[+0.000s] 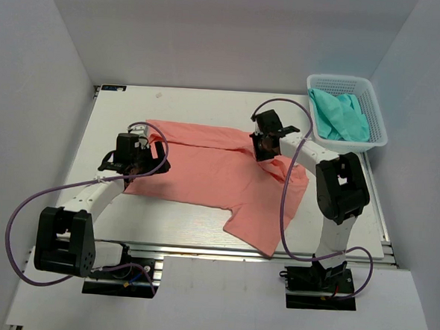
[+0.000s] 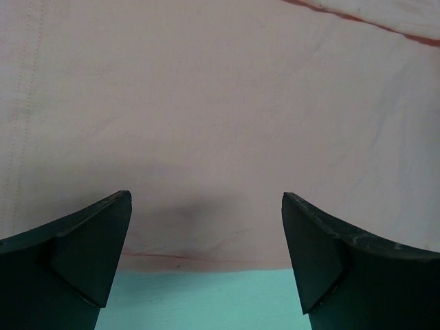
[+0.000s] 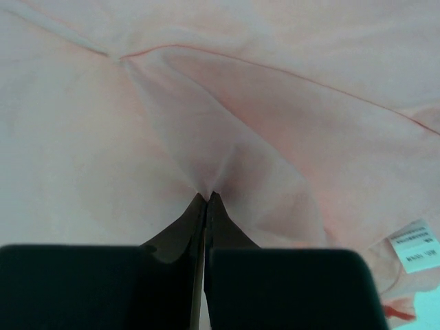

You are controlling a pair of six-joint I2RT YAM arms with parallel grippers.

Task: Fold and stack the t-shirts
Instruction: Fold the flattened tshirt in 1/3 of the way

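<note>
Pink shirt [image 1: 219, 176] lies flat, middle of worktop [image 1: 179, 226]. Soft, thin, light, floppy. My right tool [image 3: 207, 198] pinches fold of it near neck label. My left tool [image 2: 206, 206] gapes over left edge; I'd grab there. Teal shirt [image 1: 342, 116] in basket [image 1: 379, 136], far right corner.

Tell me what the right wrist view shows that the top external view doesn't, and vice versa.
Only the right wrist view: the right gripper shut on a pinched ridge of the salmon-pink t-shirt, and a white label on that shirt.
Only the top external view: the teal t-shirt in the white basket at the far right corner of the table, and the left gripper at the salmon-pink t-shirt's left edge.
Both: the salmon-pink t-shirt spread out.
</note>
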